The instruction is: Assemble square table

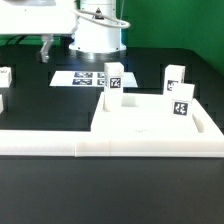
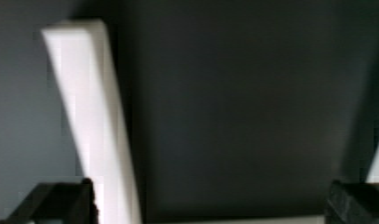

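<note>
The square white panel (image 1: 145, 122) lies flat on the black table, set into the corner of the low white rail. Tagged white legs stand around it: one at its far left corner (image 1: 114, 77), one behind it (image 1: 175, 75), one on its right part (image 1: 181, 101). Two more white pieces show at the exterior view's left edge (image 1: 5, 78). My gripper (image 1: 46, 50) hangs at the back left, away from the panel. In the wrist view my gripper (image 2: 212, 205) is open and empty. A long white strip (image 2: 93, 120) runs beside one finger (image 2: 61, 205); I cannot tell which part it is.
The long low L-shaped rail (image 1: 60, 143) runs along the front and up the right side (image 1: 207, 122). The marker board (image 1: 82, 77) lies flat behind the panel, in front of the arm's white base (image 1: 97, 35).
</note>
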Robot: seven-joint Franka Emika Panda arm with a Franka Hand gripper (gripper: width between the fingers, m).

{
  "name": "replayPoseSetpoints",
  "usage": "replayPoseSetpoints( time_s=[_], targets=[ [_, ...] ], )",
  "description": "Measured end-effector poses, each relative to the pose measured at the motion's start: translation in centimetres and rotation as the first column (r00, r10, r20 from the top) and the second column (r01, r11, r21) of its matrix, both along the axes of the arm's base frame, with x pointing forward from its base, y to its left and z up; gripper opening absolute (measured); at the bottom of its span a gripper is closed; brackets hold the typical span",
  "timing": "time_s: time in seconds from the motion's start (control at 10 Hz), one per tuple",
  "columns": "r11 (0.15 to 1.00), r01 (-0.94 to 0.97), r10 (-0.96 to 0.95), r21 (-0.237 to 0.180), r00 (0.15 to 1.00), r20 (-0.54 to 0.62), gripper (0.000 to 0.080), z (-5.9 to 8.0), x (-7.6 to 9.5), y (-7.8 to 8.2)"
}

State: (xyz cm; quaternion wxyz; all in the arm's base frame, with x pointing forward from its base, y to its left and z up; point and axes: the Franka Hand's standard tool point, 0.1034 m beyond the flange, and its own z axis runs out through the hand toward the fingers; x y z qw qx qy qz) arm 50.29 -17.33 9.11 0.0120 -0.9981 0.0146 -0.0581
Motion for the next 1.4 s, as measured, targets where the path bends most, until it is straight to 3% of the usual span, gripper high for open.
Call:
replayPoseSetpoints(
  time_s=[0.2,0.3,0.4,0.9,1.0,1.1,1.2,1.4],
  targets=[
    [1.000,0.028,-0.028,0.002,0.998,-0.050,0.0649,-1.8,-3.6,-3.7],
    [0.999,0.037,-0.037,-0.010,0.998,-0.054,0.0649,-2.2,-4.0,-4.2],
    [0.998,0.043,-0.044,-0.036,0.998,-0.035,0.0649,-2.2,-4.0,-4.5],
    [0.999,0.044,-0.046,-0.030,0.998,-0.041,0.0649,-2.3,-4.1,-4.5],
    [0.999,0.040,-0.036,0.034,0.993,-0.117,0.0649,-2.9,-5.7,-3.8],
    [0.997,0.025,-0.011,0.076,0.983,-0.181,0.0649,-3.5,-8.0,-4.4],
    [0.995,0.035,-0.013,0.094,0.976,-0.218,0.0649,-4.1,-9.9,-5.5],
    [0.997,0.009,0.016,0.073,0.946,-0.323,0.0649,-5.2,-11.7,-6.3]
  ],
)
